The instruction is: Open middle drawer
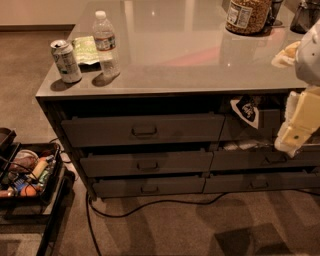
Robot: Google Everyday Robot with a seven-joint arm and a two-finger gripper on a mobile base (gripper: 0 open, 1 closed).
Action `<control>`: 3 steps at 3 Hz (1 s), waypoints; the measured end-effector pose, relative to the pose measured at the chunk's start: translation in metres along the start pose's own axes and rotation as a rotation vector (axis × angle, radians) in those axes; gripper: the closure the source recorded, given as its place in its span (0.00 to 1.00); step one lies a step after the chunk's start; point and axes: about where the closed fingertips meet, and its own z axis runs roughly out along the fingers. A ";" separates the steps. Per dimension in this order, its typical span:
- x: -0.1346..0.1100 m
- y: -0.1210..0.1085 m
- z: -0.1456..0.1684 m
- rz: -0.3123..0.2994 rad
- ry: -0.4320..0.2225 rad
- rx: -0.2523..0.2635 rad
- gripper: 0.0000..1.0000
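The middle drawer is the dark grey front of medium height in the left stack, under the taller top drawer and above the slim bottom drawer. A small metal pull handle sits at its centre. The front lies about in line with its neighbours. My gripper hangs with a cream-coloured finger at the right edge. It is in front of the right stack of drawers, far to the right of the handle and touching neither.
The grey countertop carries a can, a water bottle, a green packet and a jar. A black tray of odds and ends stands on a low cart at left. A cable runs along the carpet.
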 end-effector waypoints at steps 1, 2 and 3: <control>0.013 0.009 0.034 -0.010 -0.134 -0.027 0.00; 0.011 0.007 0.057 -0.030 -0.343 0.033 0.00; -0.030 0.001 0.062 -0.114 -0.561 0.076 0.00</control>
